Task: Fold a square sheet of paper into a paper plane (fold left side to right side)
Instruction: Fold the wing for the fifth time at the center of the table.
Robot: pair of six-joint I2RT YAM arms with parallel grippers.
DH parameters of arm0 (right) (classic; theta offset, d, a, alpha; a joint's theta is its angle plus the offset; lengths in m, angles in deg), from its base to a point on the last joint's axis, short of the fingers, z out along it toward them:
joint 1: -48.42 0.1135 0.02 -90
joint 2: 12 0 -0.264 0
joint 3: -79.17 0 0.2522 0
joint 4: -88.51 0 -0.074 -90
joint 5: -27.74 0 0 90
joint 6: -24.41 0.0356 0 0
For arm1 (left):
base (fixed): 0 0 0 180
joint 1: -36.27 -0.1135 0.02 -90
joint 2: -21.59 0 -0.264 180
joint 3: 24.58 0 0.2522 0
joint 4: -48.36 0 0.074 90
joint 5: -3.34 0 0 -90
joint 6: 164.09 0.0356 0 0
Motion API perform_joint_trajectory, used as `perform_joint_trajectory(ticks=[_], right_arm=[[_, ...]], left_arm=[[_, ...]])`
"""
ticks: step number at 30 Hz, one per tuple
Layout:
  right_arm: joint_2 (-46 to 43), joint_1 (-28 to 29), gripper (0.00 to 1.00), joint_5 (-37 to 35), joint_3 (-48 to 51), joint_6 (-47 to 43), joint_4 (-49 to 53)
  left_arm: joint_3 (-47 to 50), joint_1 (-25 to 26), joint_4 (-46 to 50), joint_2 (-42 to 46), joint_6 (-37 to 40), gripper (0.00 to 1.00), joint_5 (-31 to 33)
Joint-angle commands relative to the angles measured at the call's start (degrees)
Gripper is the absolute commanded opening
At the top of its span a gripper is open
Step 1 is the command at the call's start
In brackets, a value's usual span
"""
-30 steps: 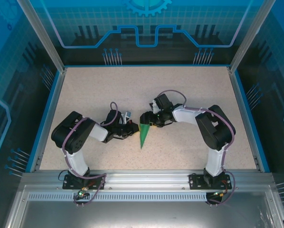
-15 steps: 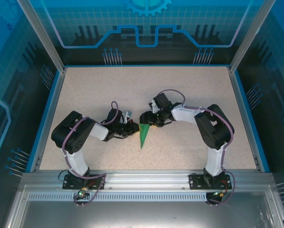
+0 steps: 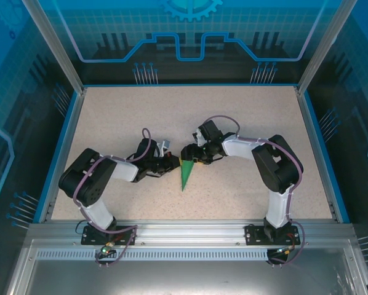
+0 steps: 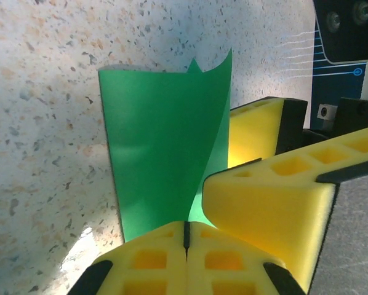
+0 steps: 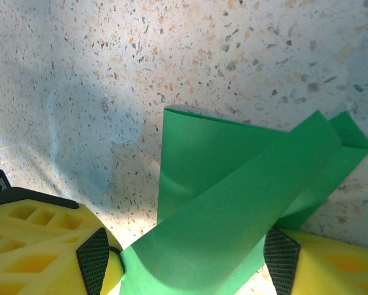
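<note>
Grip: left gripper (image 4: pixel 185 232) pads pressed together, bottom centre, apparently pinching a raised flap of the paper plane (image 4: pixel 153 141).
Guard: right gripper (image 5: pixel 189 261) jaws spread astride that flap, likely steadying the fold.
Place: paper plane lies mid-frame on the table (image 3: pixel 110 123).

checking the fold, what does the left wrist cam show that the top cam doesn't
Left wrist: a flap of the green paper curls off the table into the shut left gripper. Top: the whole paper as a narrow wedge, point toward the arm bases, right gripper at its wide end. Both: the paper with both grippers at it.
</note>
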Motion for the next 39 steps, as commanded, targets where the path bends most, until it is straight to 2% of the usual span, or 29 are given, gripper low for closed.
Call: perform_joint_trajectory(ticks=[1,13,26,39], right_arm=[[2.39,0.45,0.72,-2.02,-0.20,-0.97,3.66],[2.63,0.61,0.72,-1.76,-0.29,-1.23,3.96],[2.28,0.62,0.72,-1.70,-0.40,-1.66,4.15],[-4.26,-0.23,0.74,-1.34,-0.16,-2.54,3.34]], left_arm=[[-0.99,-0.24,2.17,0.12,2.12,0.00,1.13],[-3.25,-0.30,1.21,-5.04,2.31,0.00,1.09],[-2.80,-0.28,1.98,-5.95,2.85,0.00,1.63],[-1.09,-0.24,1.48,-8.67,3.17,0.00,2.39]])
